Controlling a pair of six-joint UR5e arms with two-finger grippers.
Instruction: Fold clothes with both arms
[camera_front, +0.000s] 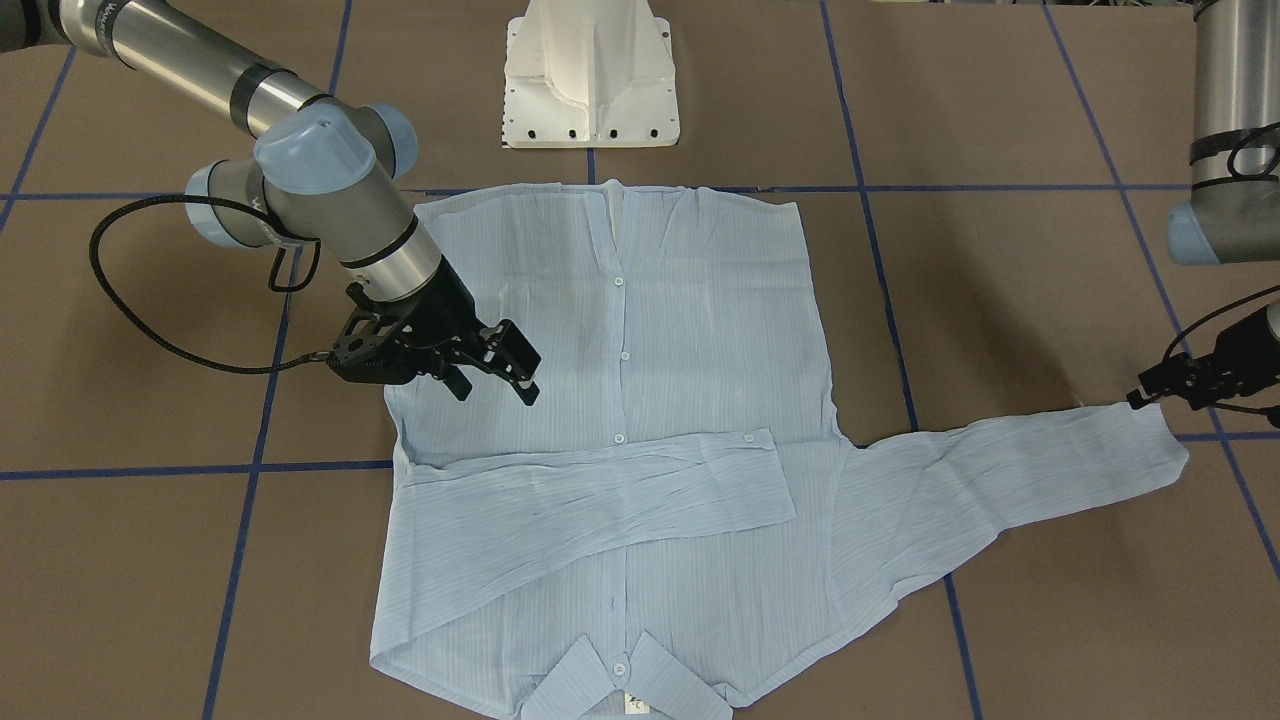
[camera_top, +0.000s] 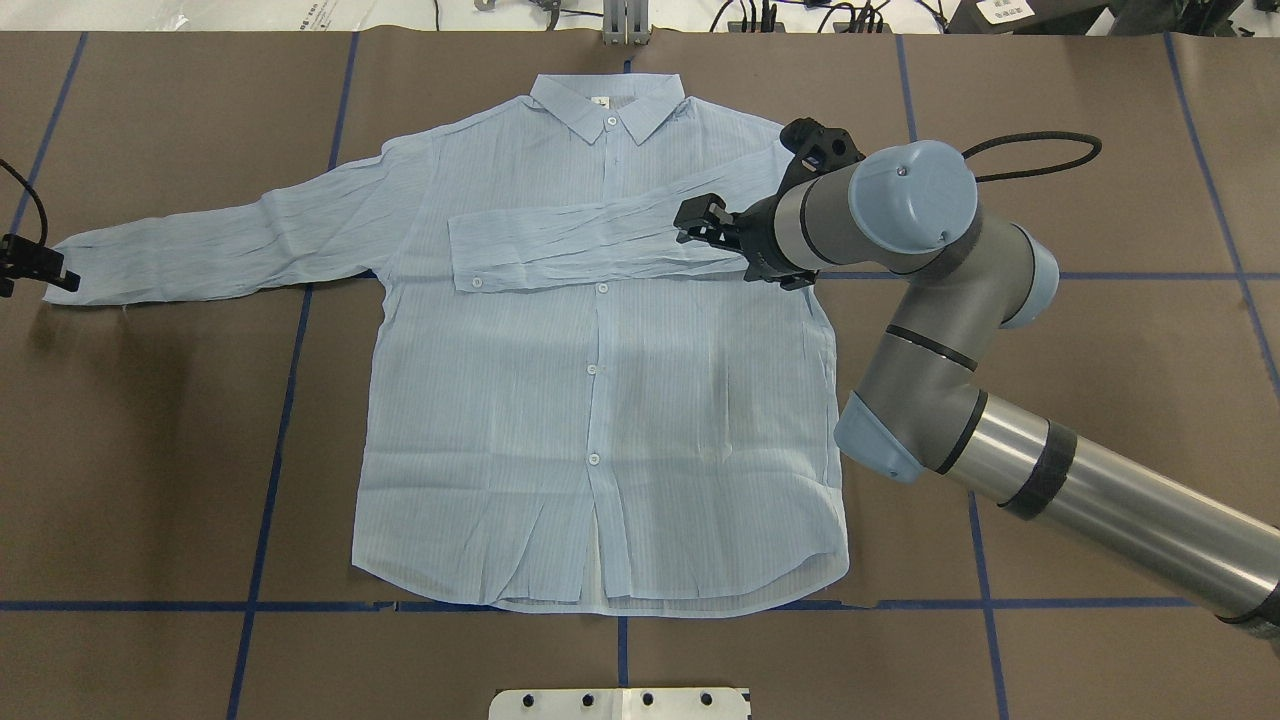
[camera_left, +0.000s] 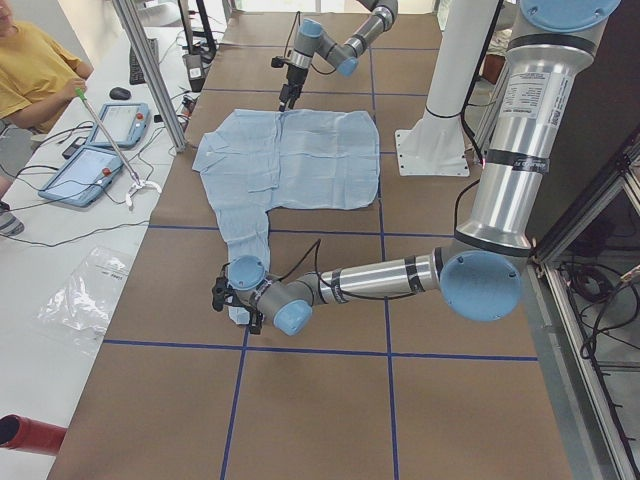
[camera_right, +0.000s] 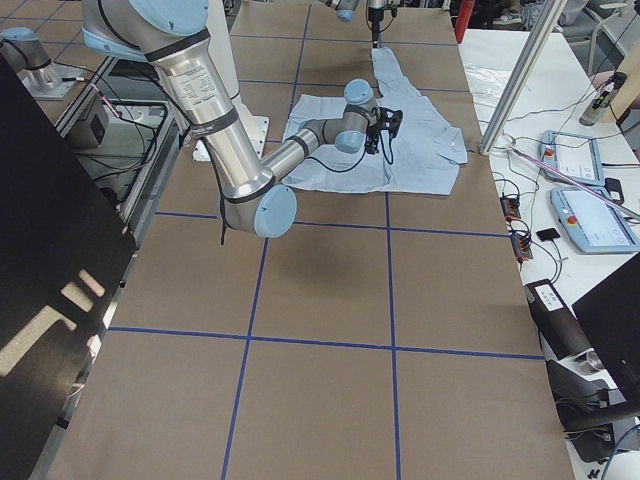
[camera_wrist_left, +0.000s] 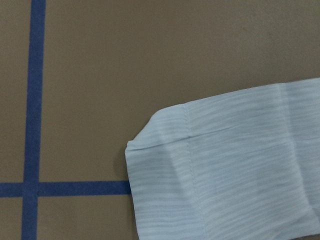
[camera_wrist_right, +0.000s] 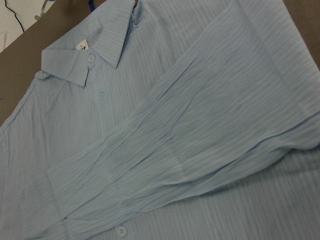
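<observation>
Shirt flat on tabletop — right gripper above it, jaws open; left gripper at outstretched cuff — jaws also open.

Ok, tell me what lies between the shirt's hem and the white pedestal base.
Only bare brown table, with a blue tape line running from the shirt's hem to the white pedestal base. The overhead view shows it best.

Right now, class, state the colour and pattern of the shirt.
Light blue with fine stripes on the shirt, clearest in the right wrist-mounted view.
</observation>
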